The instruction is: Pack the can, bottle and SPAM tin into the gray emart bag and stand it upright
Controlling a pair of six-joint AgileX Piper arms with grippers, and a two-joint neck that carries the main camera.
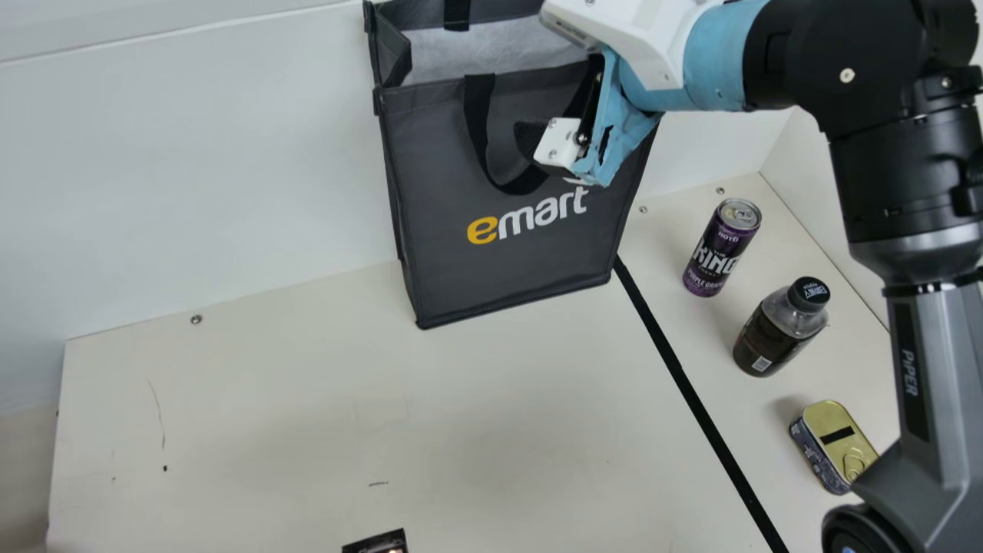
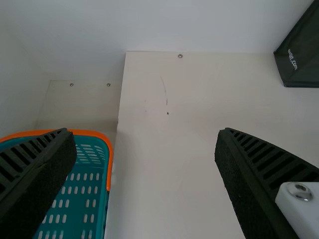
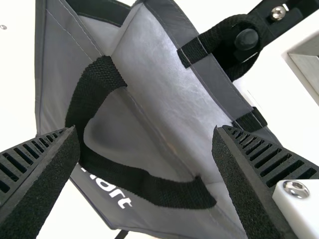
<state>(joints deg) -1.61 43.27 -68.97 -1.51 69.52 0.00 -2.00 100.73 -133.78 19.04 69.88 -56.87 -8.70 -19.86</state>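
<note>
Table [image 1: 491,399] — one bag [image 1: 514,269] | one can [image 1: 718,253] | one bottle [image 1: 776,334] | one tin [image 1: 828,422]

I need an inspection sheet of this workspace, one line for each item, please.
Surface: cream table with black line and thin scratch.
Job's things: emart bag standing, top open, one handle looped on a black peg; can and bottle upright, tin flat, all right of the line.
Clutter: dark object at near side, not identifiable.
Grippers: left gripper open above the table; right gripper open at the bag.
Cables: nothing seen.
Surroundings: pale wall; teal basket with orange rim.
</note>
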